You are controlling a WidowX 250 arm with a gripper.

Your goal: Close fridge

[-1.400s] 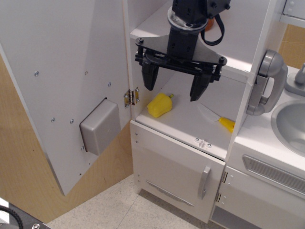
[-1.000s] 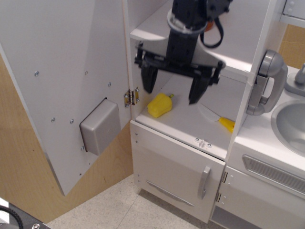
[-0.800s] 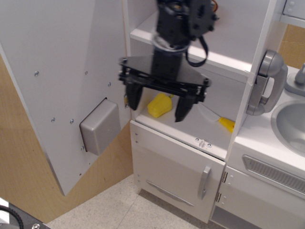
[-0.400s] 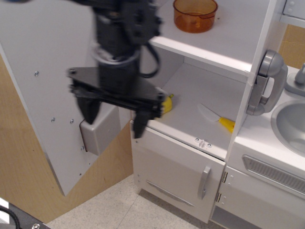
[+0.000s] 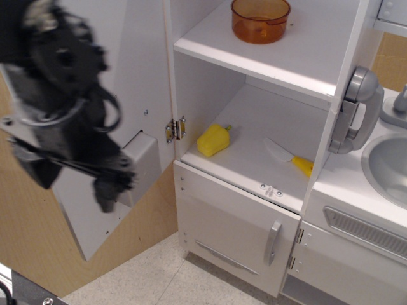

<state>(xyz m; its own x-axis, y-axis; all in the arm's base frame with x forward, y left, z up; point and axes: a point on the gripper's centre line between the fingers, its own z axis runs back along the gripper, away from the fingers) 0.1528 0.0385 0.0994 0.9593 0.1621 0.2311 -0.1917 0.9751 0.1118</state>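
The fridge [image 5: 280, 70] is a tall white cabinet that stands open, with its white shelves in view. Its big door [image 5: 95, 57] is swung out to the left and shows its inner face, with a grey box [image 5: 145, 166] low on it. My gripper [image 5: 71, 184] is blurred by motion, at the far left in front of the door's lower inner face. Its black fingers [image 5: 105, 196] are spread apart and hold nothing. The door's outer handle is hidden.
An orange bowl [image 5: 261, 19] sits on the upper shelf. A yellow toy pepper [image 5: 213, 140] and a yellow-handled knife [image 5: 289, 157] lie on the lower shelf. Below is a smaller white door [image 5: 235, 232]. A sink [image 5: 388, 166] with a vent grille [image 5: 369, 232] stands at right.
My gripper has left the fridge's lower shelf space and swung left, and is now in front of the open door's inner face. The door has not visibly moved.
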